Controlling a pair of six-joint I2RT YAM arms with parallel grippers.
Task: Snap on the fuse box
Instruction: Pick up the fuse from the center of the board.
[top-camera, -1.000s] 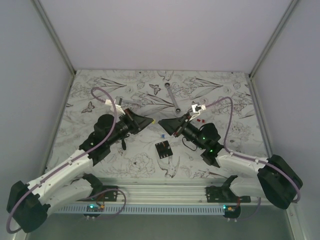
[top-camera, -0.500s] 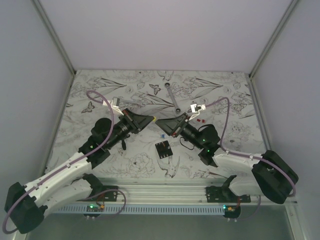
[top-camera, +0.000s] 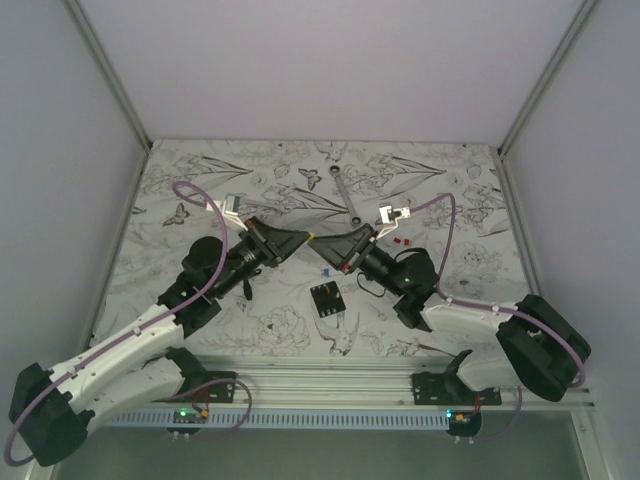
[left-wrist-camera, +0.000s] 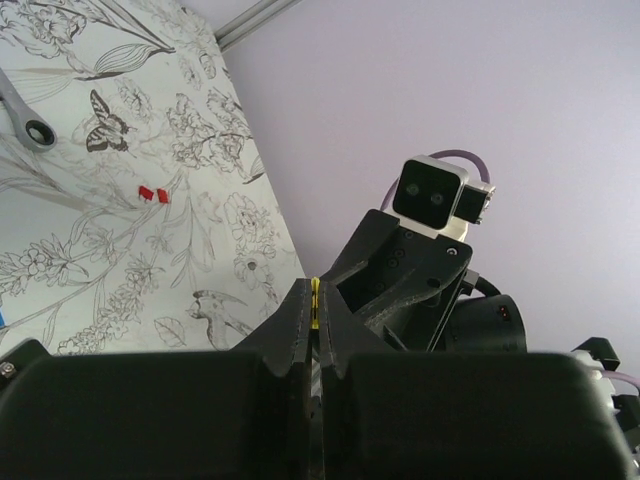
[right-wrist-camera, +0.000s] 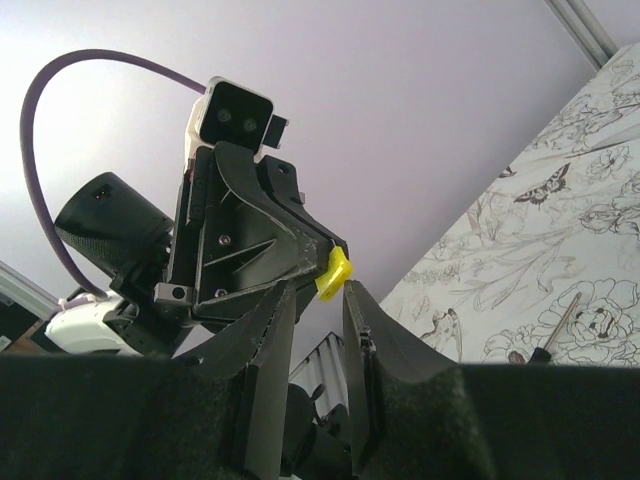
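The fuse box (top-camera: 325, 299), a small black square, lies on the patterned cloth in front of both arms, with neither gripper touching it. Above it the two grippers meet tip to tip. My left gripper (top-camera: 305, 240) is shut on a tiny yellow fuse (left-wrist-camera: 315, 298), which sticks out past its tips. In the right wrist view the same yellow fuse (right-wrist-camera: 334, 273) sits just at the tips of my right gripper (right-wrist-camera: 318, 290). Those jaws are open with a narrow gap, and are closing on the fuse.
A wrench (top-camera: 345, 196) lies at the back of the cloth. Two red fuses (top-camera: 400, 241) rest to the right of the grippers and a blue fuse (top-camera: 325, 271) just behind the fuse box. A screwdriver (right-wrist-camera: 545, 338) lies on the cloth.
My right gripper has risen a little and edged left to the left gripper's tips and its jaws have narrowed. The left gripper rose slightly, still shut on the yellow fuse.
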